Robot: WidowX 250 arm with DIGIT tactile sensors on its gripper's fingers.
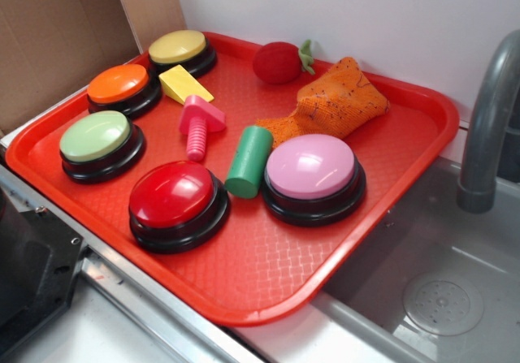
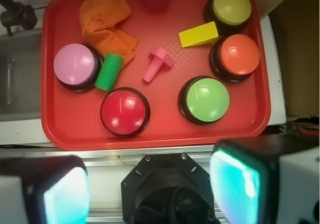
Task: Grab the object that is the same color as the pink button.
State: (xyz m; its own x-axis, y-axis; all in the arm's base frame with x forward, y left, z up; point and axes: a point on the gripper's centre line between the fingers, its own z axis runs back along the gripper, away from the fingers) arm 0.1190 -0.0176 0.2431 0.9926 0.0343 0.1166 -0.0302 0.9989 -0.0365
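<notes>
The object, a hot-pink toy bolt (image 1: 200, 124) (image 2: 157, 63), lies on its side in the middle of the red tray (image 1: 268, 302) (image 2: 150, 138). The pink button (image 1: 311, 168) (image 2: 75, 64) stands on the tray with a green cylinder (image 1: 249, 162) (image 2: 109, 71) between it and the bolt. My gripper (image 2: 150, 184) shows only in the wrist view. It hangs high above the tray's near edge, well short of the bolt, and is open with nothing between its fingers (image 2: 245, 181).
Red (image 1: 173, 196), light green (image 1: 96, 137), orange (image 1: 119, 84) and yellow (image 1: 177, 48) buttons ring the bolt, with a yellow wedge (image 1: 184, 84) beside it. An orange cloth (image 1: 333, 99) and a red strawberry (image 1: 279, 62) lie at the back. A sink (image 1: 439, 282) and faucet (image 1: 487, 119) adjoin the tray.
</notes>
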